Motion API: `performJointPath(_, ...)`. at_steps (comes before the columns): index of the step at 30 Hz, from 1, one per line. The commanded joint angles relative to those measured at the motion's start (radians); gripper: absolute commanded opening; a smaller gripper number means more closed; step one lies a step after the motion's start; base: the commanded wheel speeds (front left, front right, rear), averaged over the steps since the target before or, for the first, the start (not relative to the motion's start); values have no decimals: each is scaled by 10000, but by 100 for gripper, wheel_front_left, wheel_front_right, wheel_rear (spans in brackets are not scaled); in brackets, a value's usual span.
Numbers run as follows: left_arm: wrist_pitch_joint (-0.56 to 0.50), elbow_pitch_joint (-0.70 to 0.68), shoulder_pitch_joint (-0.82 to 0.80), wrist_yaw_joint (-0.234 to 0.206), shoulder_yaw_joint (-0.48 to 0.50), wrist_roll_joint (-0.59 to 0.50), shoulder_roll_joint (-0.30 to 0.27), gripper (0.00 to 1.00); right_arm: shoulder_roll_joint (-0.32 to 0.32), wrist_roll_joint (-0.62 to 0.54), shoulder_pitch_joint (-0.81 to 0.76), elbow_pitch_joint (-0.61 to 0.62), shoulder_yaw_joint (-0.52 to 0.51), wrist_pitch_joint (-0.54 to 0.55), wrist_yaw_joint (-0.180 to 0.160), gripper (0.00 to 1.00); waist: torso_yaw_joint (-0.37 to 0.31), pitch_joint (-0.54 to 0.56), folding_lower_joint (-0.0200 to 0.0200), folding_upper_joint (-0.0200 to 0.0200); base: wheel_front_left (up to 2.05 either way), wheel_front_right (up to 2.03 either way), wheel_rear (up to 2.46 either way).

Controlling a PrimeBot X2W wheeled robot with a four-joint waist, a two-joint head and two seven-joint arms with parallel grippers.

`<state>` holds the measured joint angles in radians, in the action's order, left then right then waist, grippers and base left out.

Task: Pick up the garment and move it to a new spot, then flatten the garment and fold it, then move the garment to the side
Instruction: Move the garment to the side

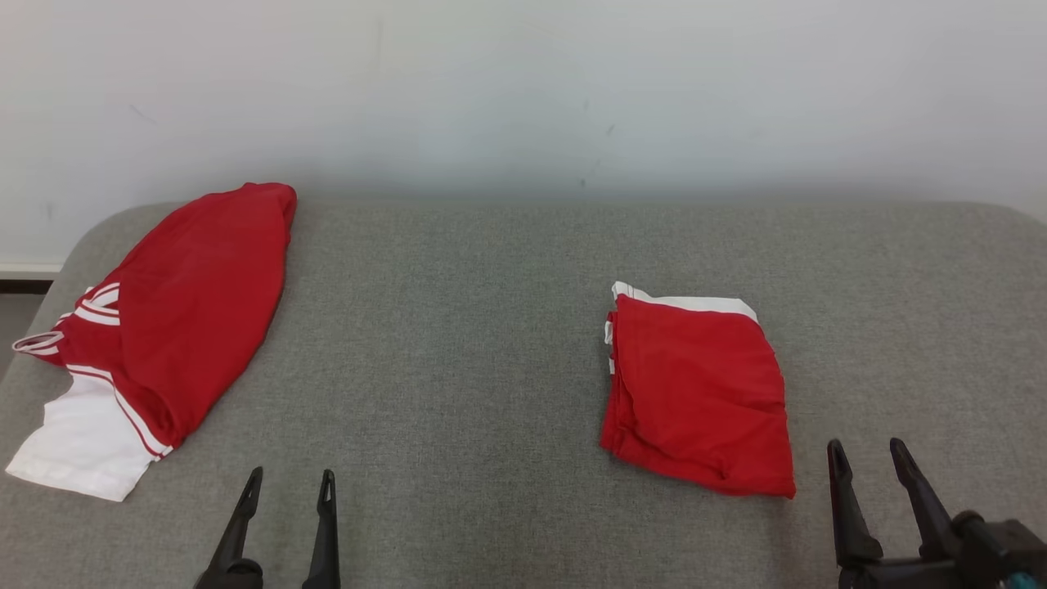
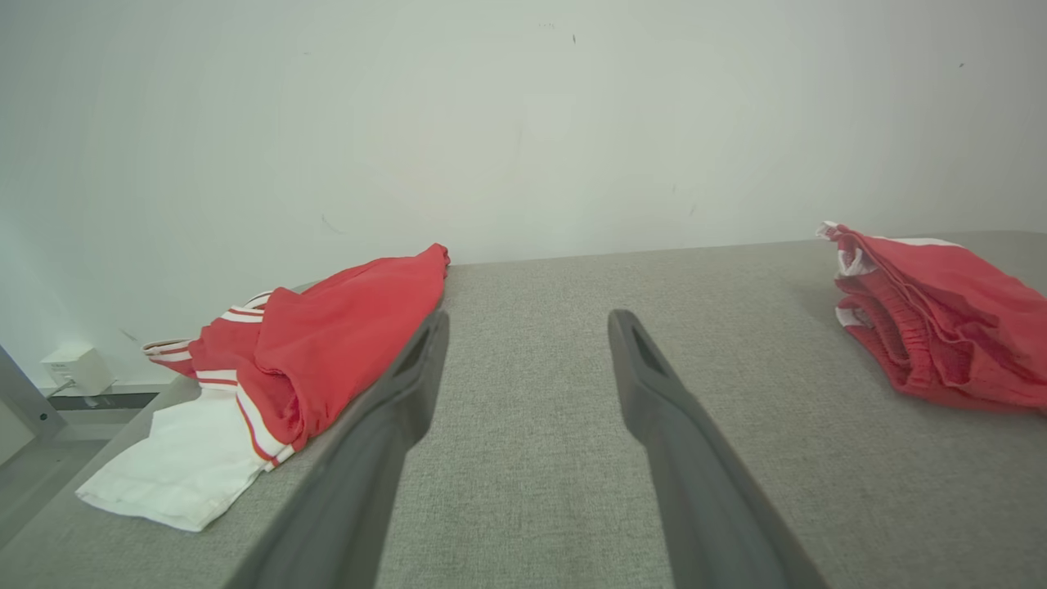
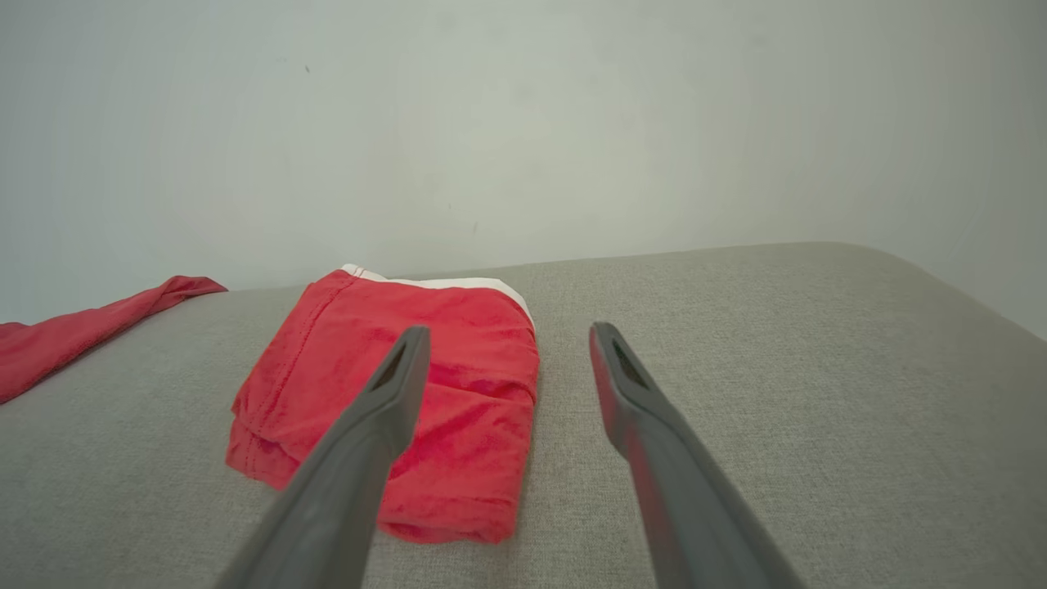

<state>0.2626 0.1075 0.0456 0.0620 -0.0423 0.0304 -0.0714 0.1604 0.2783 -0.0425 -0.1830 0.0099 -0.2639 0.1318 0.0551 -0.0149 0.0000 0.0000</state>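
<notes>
head: 2 garments on grey surface [image 1: 458, 343], folded red garment [image 1: 695, 393] right of centre, red-and-white garment [image 1: 164, 327] far left; left pincer [image 1: 292, 473], right pincer [image 1: 865, 444] both wide, empty | left wrist: both garments flank the fingers | right wrist: folded red garment ahead, apart

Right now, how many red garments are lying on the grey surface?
2: the folded garment on the right, the loose garment along the left edge. Nothing looks hidden.
</notes>
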Motion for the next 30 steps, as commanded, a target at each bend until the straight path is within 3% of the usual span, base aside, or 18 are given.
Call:
performJointPath(1,33,-72,-37,-18,-35,-51,19,100,83,-61,317,-156,50,12,-20,100,44,-108,0,0,0,0,0)
performJointPath(10,33,-67,-512,-59,-381,33,114,100,643,44,2523,-1934,197,668,-20,100,604,-704,0,0,0,0,0)
performJointPath(17,33,17,-779,-87,-600,152,162,100,1032,215,4041,-4073,429,1149,-20,100,1127,-1079,0,0,0,0,0)
performJointPath(24,33,89,-963,-145,-727,188,182,100,1020,510,5035,-6147,639,1442,-20,100,1419,-1262,0,0,0,0,0)
performJointPath(30,33,54,-1000,-168,-728,226,195,100,851,734,5269,-7127,873,1332,-20,100,1420,-1331,0,0,0,0,0)
